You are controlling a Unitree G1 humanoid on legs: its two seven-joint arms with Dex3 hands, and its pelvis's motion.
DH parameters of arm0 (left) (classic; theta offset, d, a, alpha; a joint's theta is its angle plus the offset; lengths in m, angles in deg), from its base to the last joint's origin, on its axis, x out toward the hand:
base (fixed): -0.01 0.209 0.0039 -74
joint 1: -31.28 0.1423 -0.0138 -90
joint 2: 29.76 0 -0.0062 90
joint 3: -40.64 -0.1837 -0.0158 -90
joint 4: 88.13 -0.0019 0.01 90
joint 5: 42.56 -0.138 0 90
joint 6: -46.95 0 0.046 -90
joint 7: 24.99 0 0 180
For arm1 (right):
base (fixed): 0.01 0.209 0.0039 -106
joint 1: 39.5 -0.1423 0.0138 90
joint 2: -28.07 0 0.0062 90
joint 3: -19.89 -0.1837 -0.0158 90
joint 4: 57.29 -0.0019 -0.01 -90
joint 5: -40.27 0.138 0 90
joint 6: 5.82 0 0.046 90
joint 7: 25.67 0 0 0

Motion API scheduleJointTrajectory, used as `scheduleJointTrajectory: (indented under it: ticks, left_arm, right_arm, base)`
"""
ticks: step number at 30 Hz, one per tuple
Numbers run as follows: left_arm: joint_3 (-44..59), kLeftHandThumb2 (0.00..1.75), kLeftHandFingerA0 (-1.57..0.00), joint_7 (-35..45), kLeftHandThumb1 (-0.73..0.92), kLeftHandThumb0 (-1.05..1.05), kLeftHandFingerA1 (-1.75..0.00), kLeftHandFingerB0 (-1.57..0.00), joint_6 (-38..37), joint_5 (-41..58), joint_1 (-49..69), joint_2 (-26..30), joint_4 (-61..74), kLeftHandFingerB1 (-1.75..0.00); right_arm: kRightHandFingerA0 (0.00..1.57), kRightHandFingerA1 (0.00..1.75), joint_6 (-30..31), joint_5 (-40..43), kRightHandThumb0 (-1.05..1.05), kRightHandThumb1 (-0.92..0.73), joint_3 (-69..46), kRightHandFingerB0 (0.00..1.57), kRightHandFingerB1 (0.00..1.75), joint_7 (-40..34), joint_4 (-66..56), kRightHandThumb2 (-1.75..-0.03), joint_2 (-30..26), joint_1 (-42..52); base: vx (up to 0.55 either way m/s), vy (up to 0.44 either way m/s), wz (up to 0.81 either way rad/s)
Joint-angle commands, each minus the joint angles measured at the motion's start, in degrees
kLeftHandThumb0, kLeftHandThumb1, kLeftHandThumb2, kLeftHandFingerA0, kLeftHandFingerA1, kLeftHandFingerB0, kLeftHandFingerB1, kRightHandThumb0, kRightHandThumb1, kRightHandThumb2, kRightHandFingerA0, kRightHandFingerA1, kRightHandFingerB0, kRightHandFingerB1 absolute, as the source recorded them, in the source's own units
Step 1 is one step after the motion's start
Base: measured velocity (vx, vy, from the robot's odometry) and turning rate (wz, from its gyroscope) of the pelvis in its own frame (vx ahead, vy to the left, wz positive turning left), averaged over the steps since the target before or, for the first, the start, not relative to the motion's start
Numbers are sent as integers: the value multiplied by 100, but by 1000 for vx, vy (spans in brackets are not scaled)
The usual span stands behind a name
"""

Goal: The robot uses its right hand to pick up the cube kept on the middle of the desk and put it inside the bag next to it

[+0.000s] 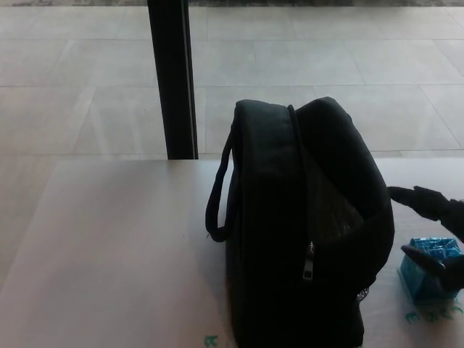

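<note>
At the four o'clock edge of your view, the blue cube (429,268) sits on the desk (109,246), just beside the black bag (304,232), on its three o'clock side. So you're early in the job: nothing is lifted, nothing is in the bag, and the grasp, the carry and the drop all lie ahead. The bag stands upright at centre, handle loop (220,190) out at nine o'clock, and its zipper (309,267) runs down the near face; I can't tell from here whether the top is open enough to take the cube.

Your right hand (431,232) reaches in from three o'clock, low over the desk. One dark finger (417,197) points toward the bag above the cube, another shows across the cube's near top edge. The fingers are spread apart, still above the cube, not clamped on it. I judge lowering around the cube comes next. Your left hand isn't showing at all.
</note>
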State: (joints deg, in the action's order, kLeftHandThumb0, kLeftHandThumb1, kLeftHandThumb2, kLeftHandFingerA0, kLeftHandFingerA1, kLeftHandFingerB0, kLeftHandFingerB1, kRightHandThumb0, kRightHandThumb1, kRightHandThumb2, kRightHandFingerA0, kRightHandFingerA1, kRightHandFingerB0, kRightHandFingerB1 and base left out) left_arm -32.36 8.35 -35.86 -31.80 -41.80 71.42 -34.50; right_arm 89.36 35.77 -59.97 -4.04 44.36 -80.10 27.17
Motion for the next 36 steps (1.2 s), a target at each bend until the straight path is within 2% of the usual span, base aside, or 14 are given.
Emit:
scheduleJointTrajectory:
  ticks: [1, 2, 6, 7, 8, 9, 12, 18, 19, 27, 30, 31, 34, 36]
  left_arm:
    - [-16, 64, -20, 8, 80, -70, -50, -12, -71, -41, 77, 103, -98, -36]
    - [35, 109, -3, 46, 51, -39, -52, -1, 108, 45, 62, 109, -110, -50]
    - [47, 110, -4, 80, 53, -39, -53, -1, -164, 44, -61, 86, -360, -50]
    - [32, 63, -22, 103, 80, -70, -53, -11, -193, 32, -30, 97, -317, -37]
    - [37, 63, -22, 89, 80, -69, -52, -11, -191, 35, 5, 87, -250, -37]
    - [47, 110, -4, 70, 53, -39, -52, 0, -176, 49, 13, 69, -197, -50]
    - [42, 110, -5, 65, 53, -39, -52, -1, -202, 45, 35, 61, -126, -50]
    - [22, 111, -3, 60, 55, -38, -51, 0, -167, 5, -26, 125, -128, -50]
    - [30, 63, -21, 44, 82, -69, -50, -11, -166, 17, -22, 105, -97, -36]
    - [18, 90, -20, 26, 67, -74, -55, -11, -232, 2, 42, 83, 59, -46]
    - [94, 62, -23, 34, 79, -67, -52, -12, -80, 112, -11, 45, 1, -36]
    - [115, 92, -19, -2, 64, -70, -55, -9, 60, 147, 17, 31, 121, -45]
    - [24, 92, -18, 72, 64, -73, -56, -8, -197, 36, -58, 57, -12, -43]
    - [22, 62, -25, -2, 80, -72, -54, -12, -140, 17, -19, 51, 85, -37]
  right_arm:
    - [2, 13, -263, -881, -95, -63, 120, 10, 15, -244, 563, -104, -293, -869]
    - [3, 19, -363, -846, -93, -61, 46, 11, 20, -322, 554, -103, -269, -903]
    - [1, 43, -685, -776, -85, -73, -129, 11, 29, -416, 596, -63, -191, -1054]
    - [2, 42, -712, -778, -86, -73, -148, 13, 28, -399, 599, -64, -188, -1046]
    - [4, 32, -730, -788, -93, -59, -147, 12, 32, -347, 596, -100, -206, -1016]
    - [2, 23, -689, -839, -90, -58, -107, 13, 29, -251, 603, -102, -250, -1037]
    - [2, 12, -544, -1033, -95, -60, 120, 11, 17, 101, 637, -103, -450, -1107]
    - [0, 0, -147, -1750, -100, -55, 1387, 0, 14, 2164, 926, -60, -1266, -1507]
    - [0, 11, -112, -1736, -89, -47, 1413, 0, 0, 2183, 939, -91, -1274, -1473]
    - [0, 9, 39, -1858, -91, -49, 1694, 0, 0, 2076, 1339, -92, -1207, -1278]
    - [0, 6, 16, -1923, -91, -49, 1705, 0, 1, 1808, 1635, -92, -1134, -1265]
    - [0, 7, 6, -1959, -92, -50, 1726, 0, 1, 1758, 1729, -92, -1097, -1292]
    - [0, 7, -76, -2071, -89, -49, 1734, 0, 3, 1459, 2215, -91, -969, -1407]
    - [0, 7, -110, -2126, -88, -49, 1722, 0, 2, 1390, 2314, -90, -940, -1439]
  base:
    - [0, 0, 0]
    - [0, 0, 0]
    - [0, 0, 0]
    - [0, 0, 0]
    - [0, 0, 0]
    - [0, 0, 0]
    - [0, 0, 0]
    - [0, 0, 0]
    - [0, 0, 0]
    - [0, 0, 0]
    - [0, 0, 0]
    - [0, 0, 0]
    - [0, 0, 0]
    - [0, 0, 0]
